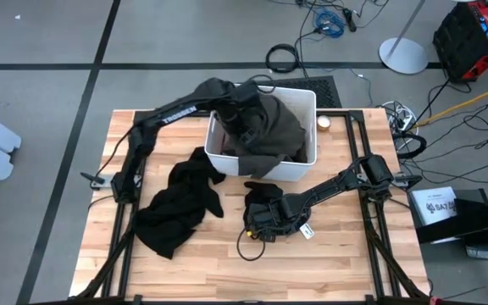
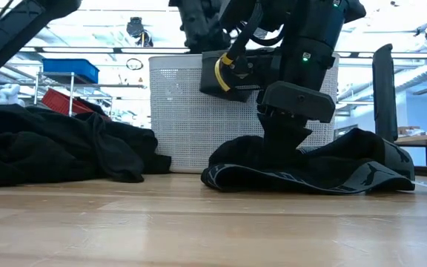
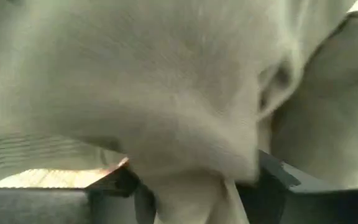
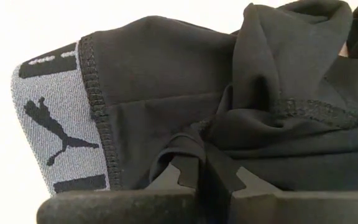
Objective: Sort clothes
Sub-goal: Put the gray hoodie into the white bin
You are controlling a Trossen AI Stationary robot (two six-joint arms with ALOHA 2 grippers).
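Note:
A large dark olive-green garment [image 1: 271,127] lies heaped in the white bin [image 1: 305,174] at the table's far middle. My left gripper [image 1: 242,127] reaches into the bin from the left and is half open against this garment, which fills the left wrist view [image 3: 166,93]. A small black garment with a grey waistband [image 4: 58,124] lies on the table in front of the bin [image 1: 265,199]. My right gripper [image 1: 265,219] stands on it, shut on its fabric. A pile of black clothes [image 1: 180,203] lies on the table at the left. My left gripper is half open, with a bunched fold of the olive garment [image 3: 188,186] between its two fingers [image 3: 114,183]. The cloth billows over and around the fingers; most of the garment rests in the bin. One layer or several, I cannot tell. My right gripper pinches a raised fold of the black garment [image 4: 197,146] between its two fingers, near the middle of the garment, close to the waistband. The fingers come from above, pointing down [image 2: 284,152]. The garment lies slack on the table [image 2: 310,178].
The bin's perforated wall [image 2: 191,111] stands just behind the right gripper. A black cable [image 1: 248,246] hangs from the right gripper, and a white tag [image 1: 306,230] lies by it. A small round object [image 1: 323,124] sits beside the bin at the right. Bare wood lies toward the near edge.

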